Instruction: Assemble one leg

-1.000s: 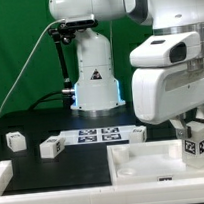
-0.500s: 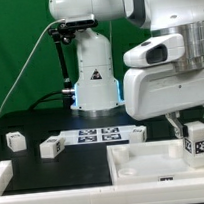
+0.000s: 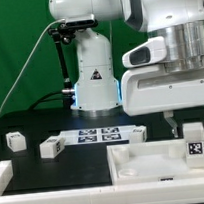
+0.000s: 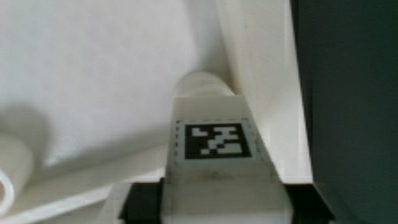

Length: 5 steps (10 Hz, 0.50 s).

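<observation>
Exterior view, left to right.

- Far left edge: white corner piece (image 3: 1, 176) lying on the dark surface (image 3: 57, 179), partly cut off by the frame.
- Loose block (image 3: 15, 141), small and white, near the back left. Second block (image 3: 52, 147) just to its right, lying on its side with a tag face showing.
- Marker board (image 3: 98, 136) flat at mid-surface, in front of the robot base (image 3: 95, 86). Third block (image 3: 138, 134) sits just off the board's right end.
- Lower right: tabletop (image 3: 136, 167), a large white piece with a raised rim, tray-like. Nothing loose lies in the part that shows.
- Right: the arm's bulky white hand (image 3: 173, 74) fills the upper right and hides what is behind it. Its fingers (image 3: 171, 122) are closed on the leg (image 3: 194, 142), which hangs upright, tag facing the camera, over the tabletop's right end. Cannot tell whether its lower end touches the tabletop.

Wrist view: the leg (image 4: 217, 135) runs away from the camera, tag up, with its far tip over the white tabletop (image 4: 89, 70), close to the rim beside the dark surface (image 4: 347, 100). A round socket (image 4: 11, 160) shows at the frame edge, well apart from the tip.
</observation>
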Available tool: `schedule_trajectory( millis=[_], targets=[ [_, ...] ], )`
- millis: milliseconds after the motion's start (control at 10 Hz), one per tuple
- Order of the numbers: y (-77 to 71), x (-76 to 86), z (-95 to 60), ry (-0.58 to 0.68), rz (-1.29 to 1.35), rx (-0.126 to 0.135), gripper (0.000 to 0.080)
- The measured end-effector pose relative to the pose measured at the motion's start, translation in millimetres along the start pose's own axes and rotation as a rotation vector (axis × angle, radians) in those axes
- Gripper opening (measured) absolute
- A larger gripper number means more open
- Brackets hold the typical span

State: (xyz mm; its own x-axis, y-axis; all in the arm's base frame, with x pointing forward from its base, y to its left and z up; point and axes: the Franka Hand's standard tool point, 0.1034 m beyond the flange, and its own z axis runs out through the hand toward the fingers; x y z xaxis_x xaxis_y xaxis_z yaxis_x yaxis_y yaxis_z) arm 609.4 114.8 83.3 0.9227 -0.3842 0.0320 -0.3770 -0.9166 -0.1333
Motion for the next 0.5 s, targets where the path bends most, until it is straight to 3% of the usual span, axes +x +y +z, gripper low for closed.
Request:
schedule_trajectory(
  millis=[300, 500],
  targets=[
    [-5.3, -4.8, 2.2, 0.0, 0.322, -0.006, 0.0294],
    [-7.4, -6.6, 2.8, -0.012, 0.452, 0.006, 0.0294]
  ],
)
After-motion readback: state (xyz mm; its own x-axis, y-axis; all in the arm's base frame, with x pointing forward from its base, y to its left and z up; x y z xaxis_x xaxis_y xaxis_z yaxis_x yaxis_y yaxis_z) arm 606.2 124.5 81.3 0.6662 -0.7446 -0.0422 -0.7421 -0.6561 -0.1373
